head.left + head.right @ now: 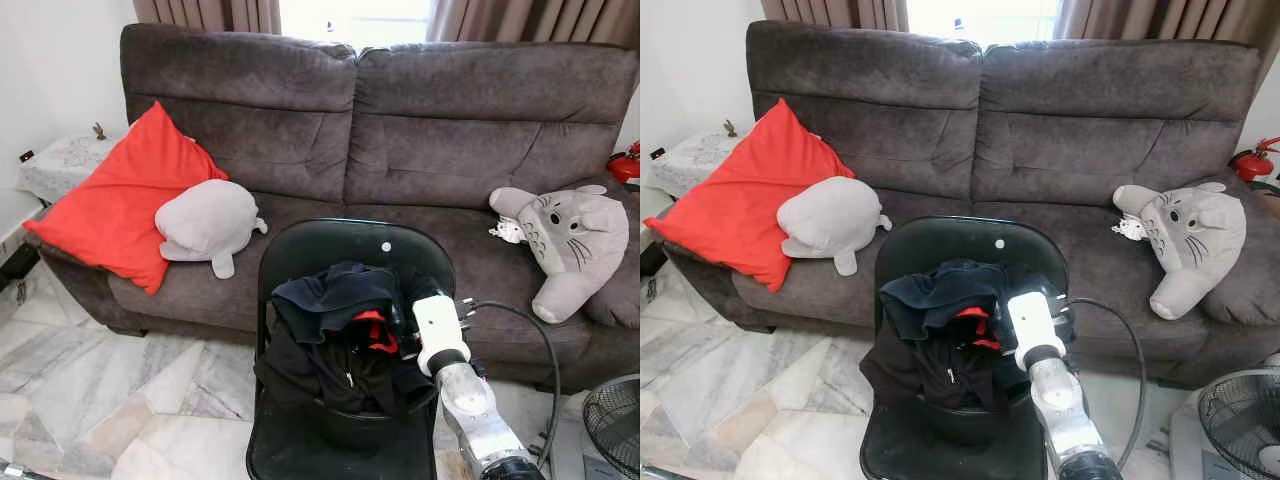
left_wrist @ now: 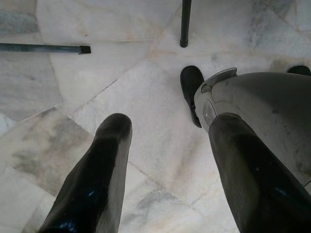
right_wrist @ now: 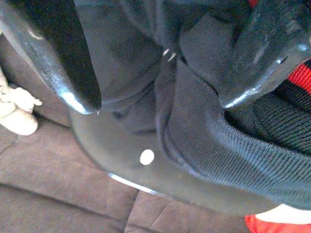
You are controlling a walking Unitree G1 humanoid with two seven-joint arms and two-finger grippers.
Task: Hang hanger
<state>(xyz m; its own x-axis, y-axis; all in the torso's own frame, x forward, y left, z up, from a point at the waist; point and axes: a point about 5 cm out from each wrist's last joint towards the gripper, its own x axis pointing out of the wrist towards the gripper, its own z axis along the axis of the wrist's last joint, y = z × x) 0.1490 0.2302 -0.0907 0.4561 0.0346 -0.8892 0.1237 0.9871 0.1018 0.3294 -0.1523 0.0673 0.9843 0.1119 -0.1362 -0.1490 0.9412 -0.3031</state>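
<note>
A heap of dark navy and black knitted clothing with a red-striped collar (image 1: 345,330) lies piled on the seat of a black plastic folding chair (image 1: 330,245) standing on the pale marble floor (image 1: 120,390) before a brown two-seat fabric sofa (image 1: 400,130), apparently left there to be gathered and hung. No hanger can be made out; if one is present it is buried in the garments. The robot's right gripper (image 3: 160,73) reaches into the top of the pile from the right side of the chair, its silver forearm angled up and forward from low in the head view, the white wrist housing level with the heap. In the right wrist view its two black fingers (image 3: 53,63) stand parted, straddling a fold of navy knit without yet closing on it, with the chair's back rim just beyond. The left gripper (image 2: 160,170) hangs idle, pointed down at the floor tiles with its jaws spread apart and nothing between them. A red cushion (image 1: 125,200), a grey plush seal (image 1: 208,222) and a grey cat-like plush (image 1: 570,240) rest on the sofa, well apart from the work.
</note>
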